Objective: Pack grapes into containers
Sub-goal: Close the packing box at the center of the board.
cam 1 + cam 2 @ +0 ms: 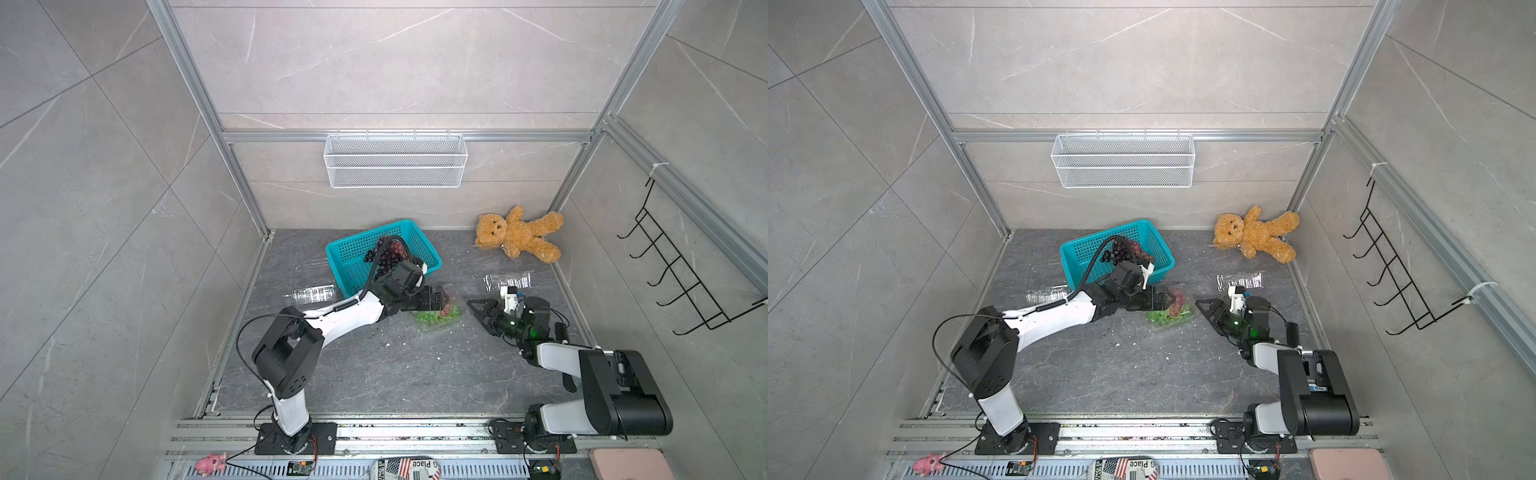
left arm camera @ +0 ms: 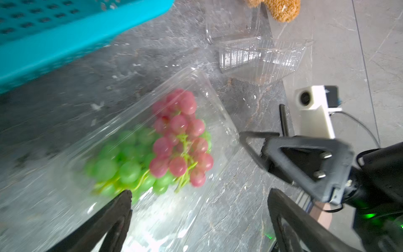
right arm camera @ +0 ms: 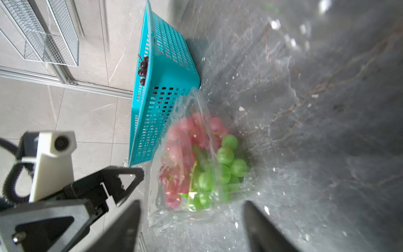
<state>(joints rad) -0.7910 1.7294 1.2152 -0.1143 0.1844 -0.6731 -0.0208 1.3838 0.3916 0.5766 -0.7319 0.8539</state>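
One clear container [image 1: 313,294] left of centre in both top views, lying on the dark tabletop [image 1: 374,374] just beside the teal basket [image 1: 345,249]. Inside the basket, slightly above mid-frame: dark grapes [image 1: 1119,250] with a few reddish berries among them. Higher up, on the back wall: white wire basket [image 1: 395,160]. Just below and right of the teal basket, at mid-frame: second container [image 2: 218,109] holding pink grapes [image 2: 178,139] heaped against green grapes [image 2: 122,165], pale stems showing in the left wrist view. Left gripper [image 2: 200,193] at this container's left end, fingers spread wide, clamped on nothing; whether touching the plastic, cannot tell. Right of it, right gripper [image 3: 192,203] pointed at the same container, fingers also well apart, nothing between them, one tip just beside the container's edge. Further right and a little higher: third container [image 1: 509,280], open, lid standing upright. Toward the upper right of the tabletop: brown teddy bear [image 1: 519,235] sprawled in the corner.
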